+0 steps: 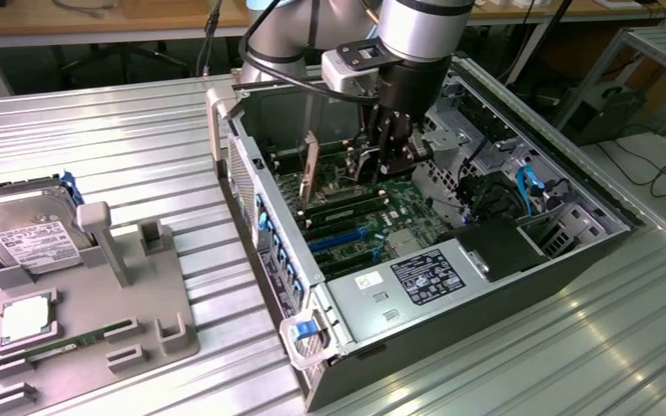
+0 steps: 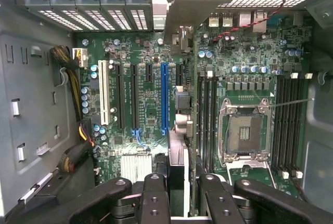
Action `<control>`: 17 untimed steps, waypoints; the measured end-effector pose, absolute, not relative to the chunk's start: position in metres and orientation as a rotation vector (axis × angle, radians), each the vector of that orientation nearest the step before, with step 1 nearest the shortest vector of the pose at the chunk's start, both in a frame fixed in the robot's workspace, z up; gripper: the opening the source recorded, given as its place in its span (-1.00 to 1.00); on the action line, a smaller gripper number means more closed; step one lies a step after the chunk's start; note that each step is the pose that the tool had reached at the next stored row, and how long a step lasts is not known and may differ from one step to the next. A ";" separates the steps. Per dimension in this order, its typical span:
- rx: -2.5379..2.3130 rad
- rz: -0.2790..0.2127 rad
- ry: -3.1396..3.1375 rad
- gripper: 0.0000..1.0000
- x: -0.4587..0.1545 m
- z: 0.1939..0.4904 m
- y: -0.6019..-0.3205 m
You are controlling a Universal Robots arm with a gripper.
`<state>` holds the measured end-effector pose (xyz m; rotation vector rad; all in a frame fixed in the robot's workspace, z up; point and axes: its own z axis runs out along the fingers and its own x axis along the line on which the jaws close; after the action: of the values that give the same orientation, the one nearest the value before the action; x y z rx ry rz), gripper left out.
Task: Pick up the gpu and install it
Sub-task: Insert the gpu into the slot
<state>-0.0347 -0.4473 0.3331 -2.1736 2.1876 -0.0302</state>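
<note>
**Fingers clamped on the gpu over the motherboard**

My fingers (image 2: 177,195) are closed on the gpu (image 2: 177,146), which I see edge-on between them, standing upright above the motherboard (image 2: 244,57). Just beside the card runs the blue slot (image 2: 164,96), with the empty CPU socket (image 2: 246,130) on its other side. From the exterior view, my arm (image 1: 408,52) reaches down into the open computer case (image 1: 472,260) on the metal counter (image 1: 101,139); a grey parts tray (image 1: 136,295) with a hard drive (image 1: 27,234) sits towards the exterior view's left.

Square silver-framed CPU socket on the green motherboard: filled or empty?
Empty: the CPU socket shows its bare dark contact bed, no chip seated.
</note>
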 end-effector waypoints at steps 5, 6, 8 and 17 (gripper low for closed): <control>-2.174 -0.030 2.188 -0.44 -0.035 0.330 -0.447; -2.174 -0.030 2.188 -0.44 -0.035 0.330 -0.447; -2.174 -0.030 2.188 -0.44 -0.035 0.329 -0.447; -2.174 -0.029 2.188 -0.44 -0.035 0.324 -0.447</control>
<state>-0.0347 -0.4473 0.3236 -2.1744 2.1884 -0.0287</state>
